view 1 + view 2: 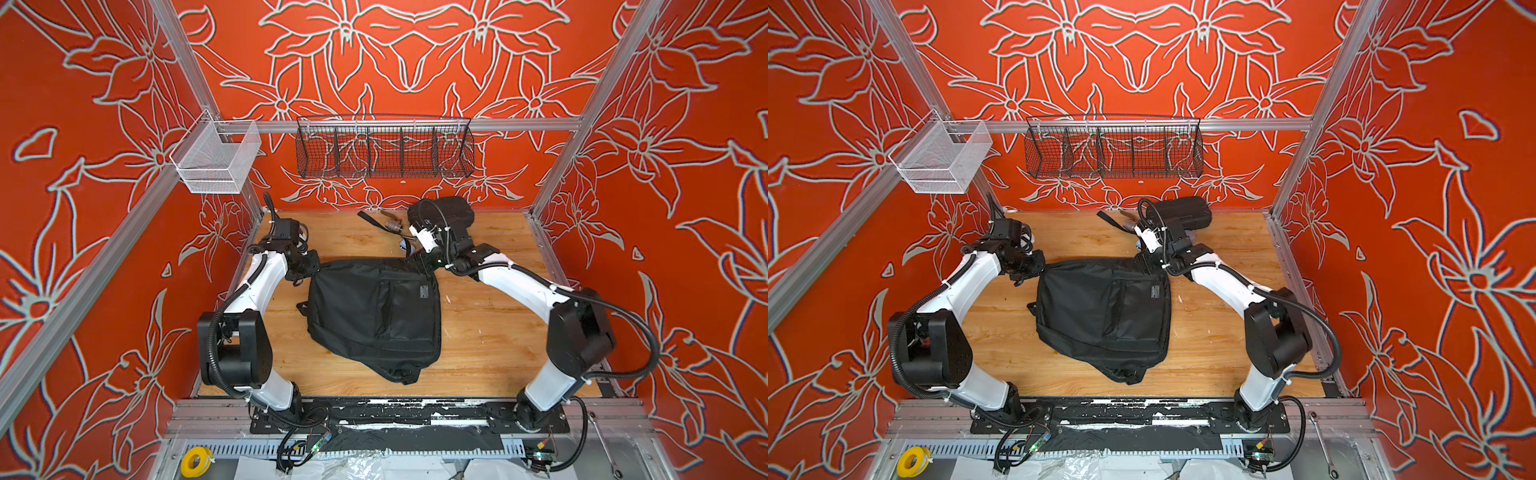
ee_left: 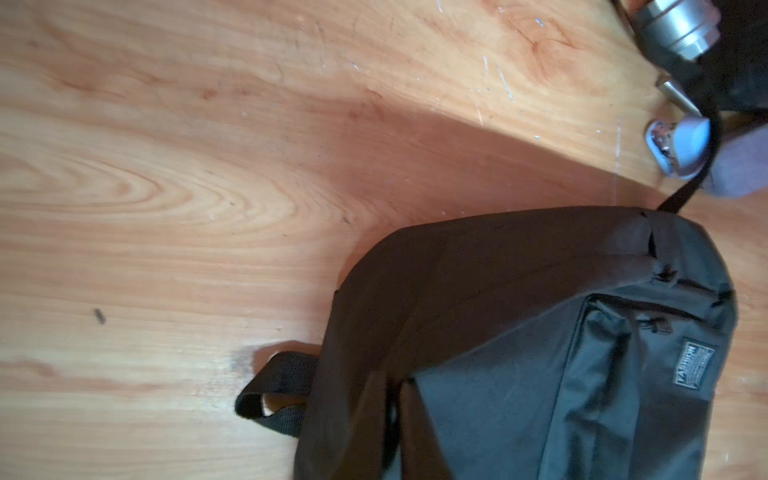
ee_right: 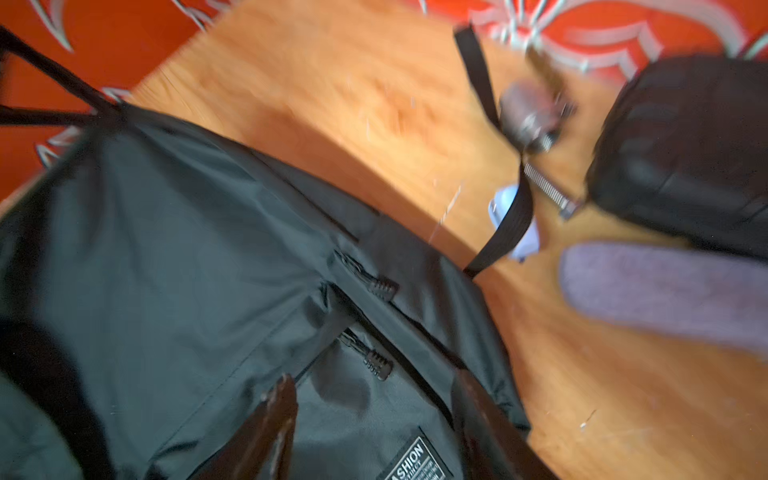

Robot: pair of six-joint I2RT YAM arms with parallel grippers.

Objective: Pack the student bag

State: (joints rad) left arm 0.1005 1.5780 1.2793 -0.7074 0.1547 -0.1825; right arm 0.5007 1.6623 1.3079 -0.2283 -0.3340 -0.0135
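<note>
Student bag (image 1: pixel 374 316) lies flat on the table (image 1: pixel 478 332), seemingly zipped: you're at opening. Your right gripper (image 3: pixel 374 380) hovers spread over it. Whether the left gripper (image 1: pixel 305 272), at its corner, grips anything is unclear. Next, pinch a zipper pull (image 3: pixel 380 289).

A soft black cloth backpack (image 2: pixel 540 353) lies on the light wooden table (image 2: pixel 166 166), with a shiny round silver metal piece (image 2: pixel 677 25) nearby.

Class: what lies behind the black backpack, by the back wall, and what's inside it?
Behind the student bag: a black case, a metal cylinder, a bolt, a grey felt piece. Its fabric hides the inside.
</note>
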